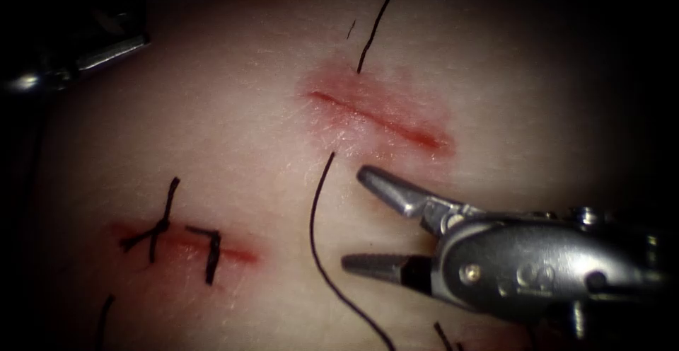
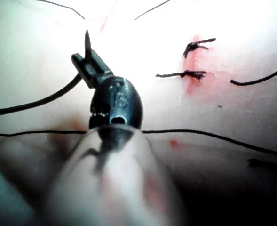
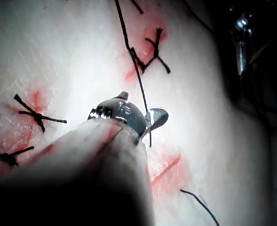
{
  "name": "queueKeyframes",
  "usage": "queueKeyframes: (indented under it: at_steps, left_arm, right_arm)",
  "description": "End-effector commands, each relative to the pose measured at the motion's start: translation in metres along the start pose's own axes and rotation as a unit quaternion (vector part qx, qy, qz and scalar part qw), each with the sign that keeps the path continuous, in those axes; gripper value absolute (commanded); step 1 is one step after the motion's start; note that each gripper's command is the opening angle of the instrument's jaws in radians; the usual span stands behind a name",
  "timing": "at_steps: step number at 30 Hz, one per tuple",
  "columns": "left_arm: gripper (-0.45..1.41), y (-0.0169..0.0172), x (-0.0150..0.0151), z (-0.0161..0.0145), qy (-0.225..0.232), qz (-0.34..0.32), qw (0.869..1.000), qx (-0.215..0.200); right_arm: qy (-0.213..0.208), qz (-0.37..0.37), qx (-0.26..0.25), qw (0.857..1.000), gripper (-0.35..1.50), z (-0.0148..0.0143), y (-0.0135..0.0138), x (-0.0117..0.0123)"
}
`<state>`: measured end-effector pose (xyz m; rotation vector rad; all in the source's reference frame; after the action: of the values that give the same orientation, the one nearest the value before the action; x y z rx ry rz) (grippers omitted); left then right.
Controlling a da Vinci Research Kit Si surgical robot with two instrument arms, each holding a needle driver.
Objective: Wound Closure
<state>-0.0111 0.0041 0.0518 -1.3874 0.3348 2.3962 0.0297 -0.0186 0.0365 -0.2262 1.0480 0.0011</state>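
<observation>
The tissue [image 1: 233,146] has an open red cut [image 1: 382,119] at its middle. My right tool [image 1: 353,218] sits just below and right of that cut, jaws open and holding nothing. A loose black thread [image 1: 315,238] curves past its tips on the left. My left tool [image 1: 106,52] stays far off at the upper left in shadow. In the left wrist view, the left tool [image 2: 88,61] is shut on the curved needle [image 2: 44,100] near its point, and the needle is held off the tissue. Thread [image 2: 199,134] trails across the tissue behind it. The right wrist view has the open right tool [image 3: 140,113] beside the thread [image 3: 137,77].
A second cut [image 1: 184,241] at the lower left carries two tied stitches [image 1: 161,229] with short cut ends. Another thread [image 1: 378,18] runs up from the open cut's far edge. Red fluid stains both cuts. More knotted stitches [image 3: 35,114] appear in the right wrist view.
</observation>
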Motion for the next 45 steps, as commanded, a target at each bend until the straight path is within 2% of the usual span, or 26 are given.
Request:
queueKeyframes:
  at_steps: [1, 9, 14, 15, 16, 17, 19, 23, 27, 30, 36, 45]
  left_arm:
    - [-0.45, 0.0003, -0.0003, 0.0007, 0.001, 0.0, 1.0, 0.0]
    - [-0.45, 0.0003, -0.0003, 0.0007, 0.0, 0.0, 1.0, 0.0]
    - [-0.45, 0.0003, -0.0003, 0.0007, 0.0, 0.0, 1.0, 0.0]
    - [-0.45, 0.0003, -0.0003, 0.0007, 0.0, 0.0, 1.0, 0.0]
    - [-0.45, 0.0003, -0.0003, 0.0007, 0.0, 0.0, 1.0, 0.0]
    - [-0.45, 0.0003, -0.0003, 0.0007, 0.0, 0.0, 1.0, 0.0]
    - [-0.45, 0.0003, -0.0003, 0.0007, 0.0, 0.0, 1.0, 0.0]
    - [-0.45, 0.0003, -0.0003, 0.0007, 0.001, 0.0, 1.0, 0.0]
    - [-0.45, 0.0003, -0.0003, 0.0007, 0.001, 0.0, 1.0, 0.0]
    - [-0.45, 0.0004, -0.0003, 0.0007, 0.0, 0.0, 1.0, 0.001]
    - [-0.45, 0.0004, -0.0003, 0.0007, 0.0, 0.0, 1.0, 0.001]
    - [-0.45, 0.0005, -0.0003, 0.0008, 0.001, 0.001, 1.0, 0.001]
  right_arm:
    - [0.004, -0.001, 0.0, 1.0, 1.45, 0.0013, 0.0003, -0.0003]
    - [0.004, 0.015, 0.008, 1.0, 1.38, 0.0065, 0.0004, -0.0047]
    - [-0.005, 0.02, 0.013, 1.0, 1.3, 0.008, -0.0003, -0.0066]
    - [-0.006, 0.023, 0.013, 1.0, 1.2, 0.0082, -0.0005, -0.0071]
    - [-0.004, 0.028, 0.014, 1.0, 0.79, 0.0081, -0.0008, -0.0077]
    - [-0.004, 0.028, 0.014, 1.0, 0.79, 0.0081, -0.0008, -0.0077]
    - [-0.003, 0.025, 0.021, 0.999, -0.35, 0.0073, -0.0011, -0.0081]
    - [-0.007, 0.027, 0.028, 0.999, -0.35, 0.0061, -0.0009, -0.0076]
    - [0.0, 0.025, 0.021, 0.999, -0.35, 0.0052, -0.0005, -0.006]
    - [0.009, 0.013, 0.023, 1.0, -0.35, 0.0046, -0.0008, -0.0039]
    - [0.025, -0.001, 0.034, 0.999, -0.35, 0.0035, -0.0025, -0.0004]
    - [0.033, -0.01, 0.06, 0.998, -0.35, 0.0025, -0.0047, 0.0021]
